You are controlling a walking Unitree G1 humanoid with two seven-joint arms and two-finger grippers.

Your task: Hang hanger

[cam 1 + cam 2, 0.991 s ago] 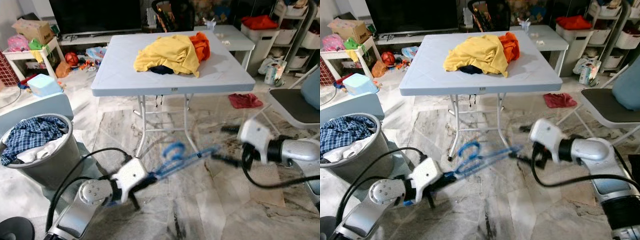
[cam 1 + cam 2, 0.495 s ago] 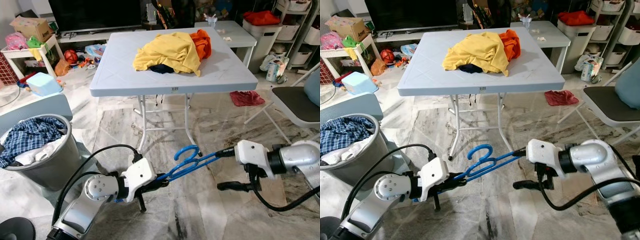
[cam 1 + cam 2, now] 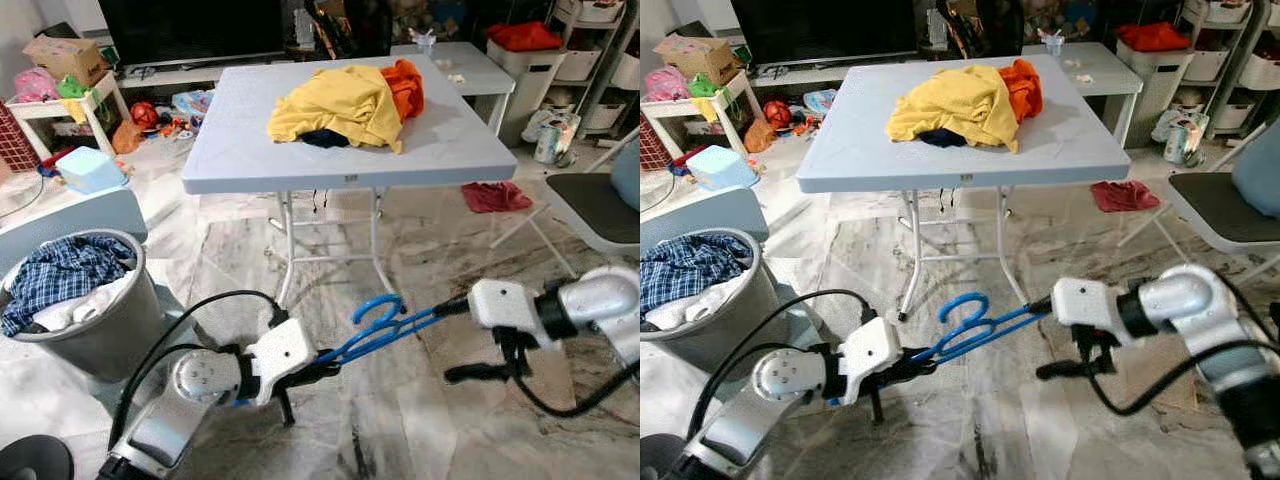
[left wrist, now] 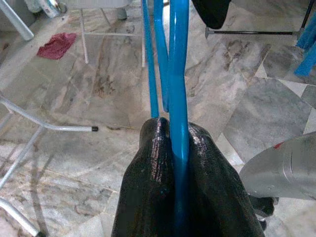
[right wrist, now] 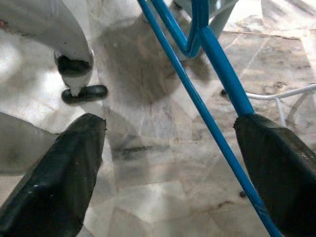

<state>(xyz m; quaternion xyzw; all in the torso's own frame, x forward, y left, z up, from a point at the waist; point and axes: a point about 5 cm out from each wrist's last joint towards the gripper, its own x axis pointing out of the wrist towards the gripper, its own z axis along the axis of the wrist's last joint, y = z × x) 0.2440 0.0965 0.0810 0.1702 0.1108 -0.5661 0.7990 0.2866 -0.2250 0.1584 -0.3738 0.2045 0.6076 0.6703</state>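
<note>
A blue plastic hanger (image 3: 385,325) hangs low over the marble floor in front of the table, with its hook up. My left gripper (image 3: 325,365) is shut on one end of its bar; in the left wrist view both fingers (image 4: 153,163) clamp the blue bar (image 4: 177,74). My right gripper (image 3: 462,338) stands open at the other end. Its upper finger lies along the hanger's tip and its lower finger sits well below. In the right wrist view the hanger (image 5: 207,44) runs between the widely spread fingers (image 5: 69,173), close to one of them.
A grey folding table (image 3: 240,150) carries a yellow and orange clothes pile (image 3: 345,100). A grey basket (image 3: 95,330) of laundry stands at the left. A chair (image 3: 600,205) is at the right, with a red cloth (image 3: 492,196) on the floor near it.
The right gripper has dropped and come in to the hanger's far end, still open. The left gripper keeps its hold, and the hanger is now steady, not blurred.
</note>
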